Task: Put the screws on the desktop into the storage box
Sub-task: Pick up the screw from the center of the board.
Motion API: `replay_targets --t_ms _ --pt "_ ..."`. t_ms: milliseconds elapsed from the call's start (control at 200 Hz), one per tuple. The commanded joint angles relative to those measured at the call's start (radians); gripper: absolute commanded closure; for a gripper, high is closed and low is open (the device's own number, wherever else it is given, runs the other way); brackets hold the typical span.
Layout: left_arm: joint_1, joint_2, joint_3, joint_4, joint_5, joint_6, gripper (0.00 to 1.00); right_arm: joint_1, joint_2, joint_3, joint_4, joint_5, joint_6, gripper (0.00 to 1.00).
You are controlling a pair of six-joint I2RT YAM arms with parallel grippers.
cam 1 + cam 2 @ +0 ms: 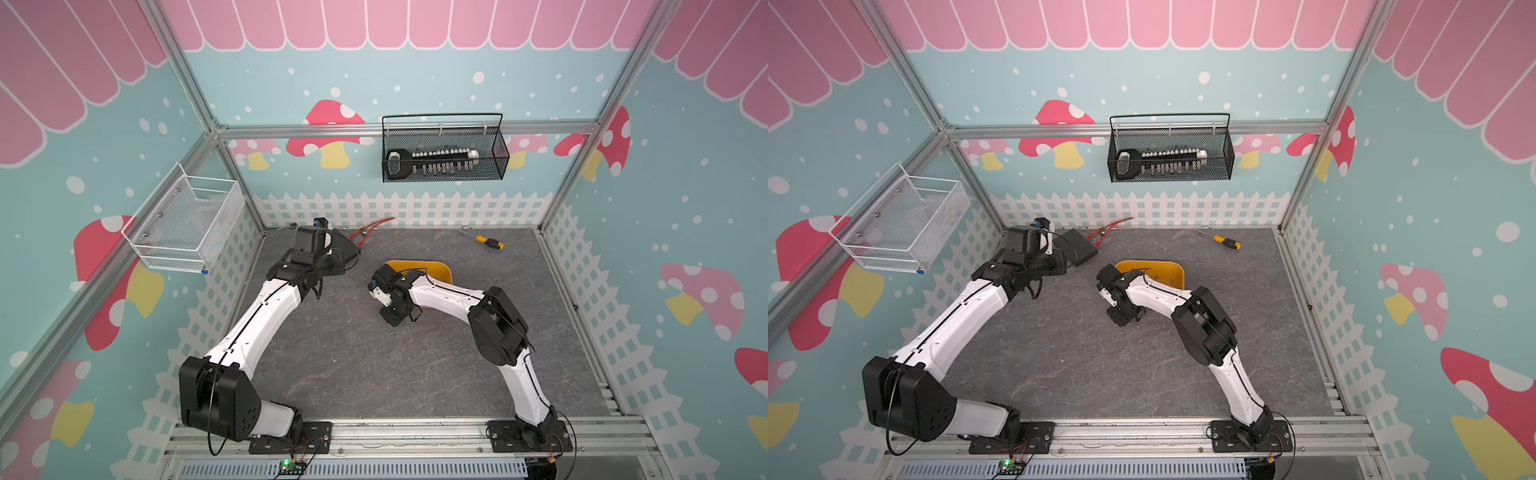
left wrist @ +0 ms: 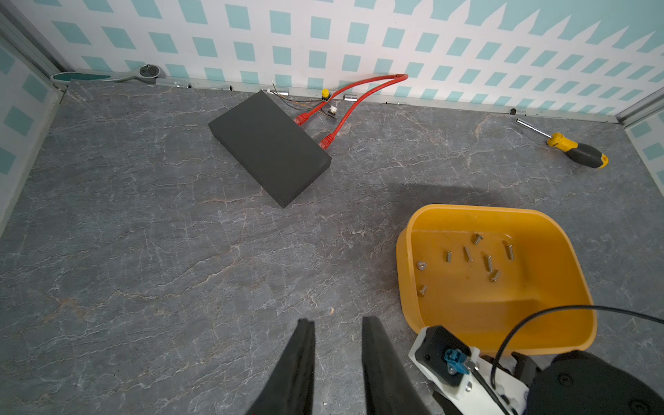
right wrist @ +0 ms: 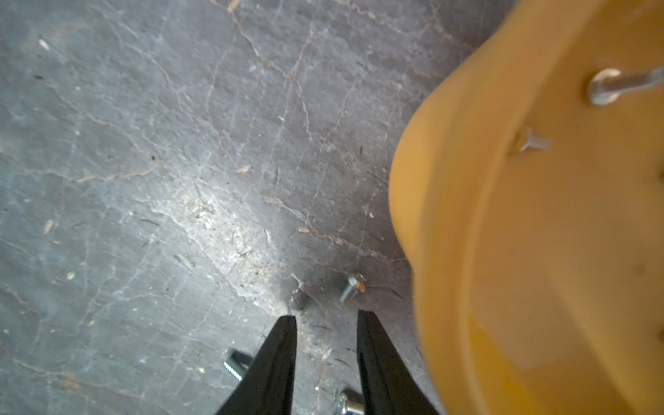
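Noted right gripper (image 3: 326,316) low over the desktop (image 3: 143,179), just beside a rounded corner of the storage box (image 3: 467,215). Fingers (image 3: 276,359) apart by a narrow gap, nothing clamped at the tips.

Spotted three loose screws on the stone-patterned surface around those fingers: one (image 3: 354,287) just ahead of the tips and near the box wall, one (image 3: 235,364) partly hidden behind a finger, one (image 3: 346,402) close against the other finger. Cannot tell contact with any. Picked out two of them in both top views as tiny specks, on the desktop just in front of the right gripper.

Logged left gripper (image 2: 337,321) up off bare desktop, near the storage box, well apart from the loose screws. Fingers (image 2: 298,359) parted by a slim gap, empty.

Found the storage box upright on the desktop, behind the right gripper, partly covered by the right arm in both top views. Counted eight screws scattered flat on its floor in the left wrist view.

Also recorded:
- black rectangular block (image 2: 269,147) flat on the desktop
- red cable (image 2: 359,90) with its plug ends just beside that block
- ratchet wrench (image 2: 118,73) along the back wall
- yellow-and-black screwdriver (image 2: 575,152) near the far corner
- black wire mesh basket (image 1: 444,153) on the back wall, with a bit set (image 1: 440,160) inside
- white wire mesh basket (image 1: 187,224) on a side wall
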Motion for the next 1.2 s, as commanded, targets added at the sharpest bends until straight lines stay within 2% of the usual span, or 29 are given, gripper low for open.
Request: replay_targets --t_ms 0,395,836,1196 --pt "0.006 -0.012 -0.008 0.014 -0.001 0.005 0.73 -0.004 -0.008 0.038 -0.037 0.040 -0.031 0.63" --pt "0.006 -0.012 -0.010 0.015 -0.001 0.007 0.73 -0.011 0.055 0.100 -0.045 0.027 -0.077 0.61" --pt "0.006 -0.011 -0.010 0.015 -0.003 0.007 0.73 -0.011 0.083 0.101 -0.053 0.010 -0.022 0.63" --pt "0.006 -0.012 -0.012 0.015 -0.005 0.009 0.73 -0.014 0.116 0.115 -0.052 0.002 -0.002 0.69"
